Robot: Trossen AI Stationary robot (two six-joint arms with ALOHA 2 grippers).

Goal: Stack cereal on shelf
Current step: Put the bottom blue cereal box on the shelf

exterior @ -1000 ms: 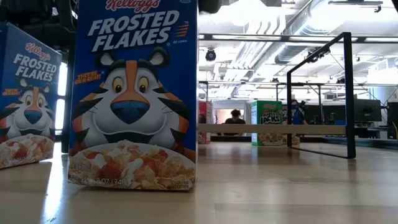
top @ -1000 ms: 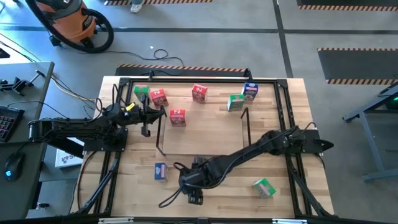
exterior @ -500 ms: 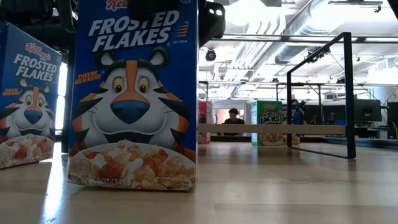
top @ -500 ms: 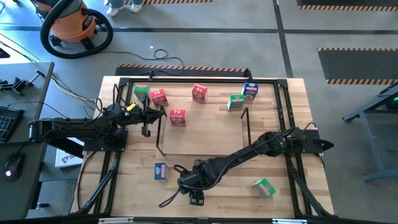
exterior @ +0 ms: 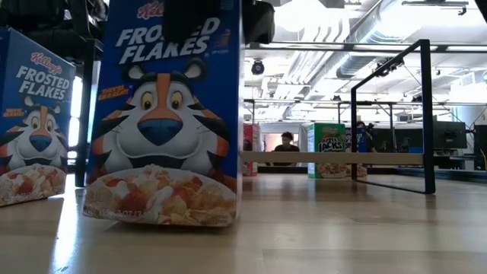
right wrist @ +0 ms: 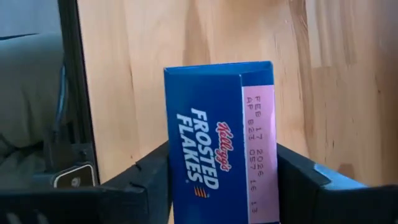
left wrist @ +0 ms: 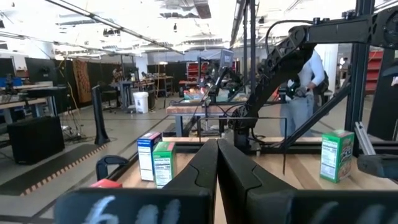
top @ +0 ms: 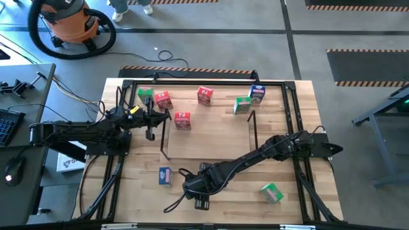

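My right gripper (top: pixel 201 193) is near the table's front edge, shut on a blue Frosted Flakes cereal box (right wrist: pixel 217 155), which fills the low view (exterior: pixel 163 122). My left gripper (top: pixel 150 126) is shut and empty, hovering by the left end of the black wire shelf (top: pixel 208 137). A second blue box (top: pixel 165 176) stands on its bottom to the left of the held one. Red boxes (top: pixel 182 120), green boxes (top: pixel 241 105) and a blue box (top: pixel 257 93) stand along the far side. A green box (top: pixel 271 191) stands at the front right. My right gripper pinches the blue box between its two fingers (right wrist: pixel 297 175), on two opposite faces near its top end (right wrist: pixel 258 81). The fingers come from above, pointing down. The box stands slightly tilted; whether its bottom edge (exterior: pixel 156 219) is still on the table, I cannot tell.
A larger black rail frame (top: pixel 291 96) borders the tabletop. A cable (top: pixel 176 204) attached to my right gripper loops out beside it. Bare wood lies inside the wire shelf outline. A person stands beyond the table in the left wrist view (left wrist: pixel 305 93).
My right gripper has come down over the top of the blue box, showing more in the low view. The box has tipped slightly from upright, and its bottom edge now slants.
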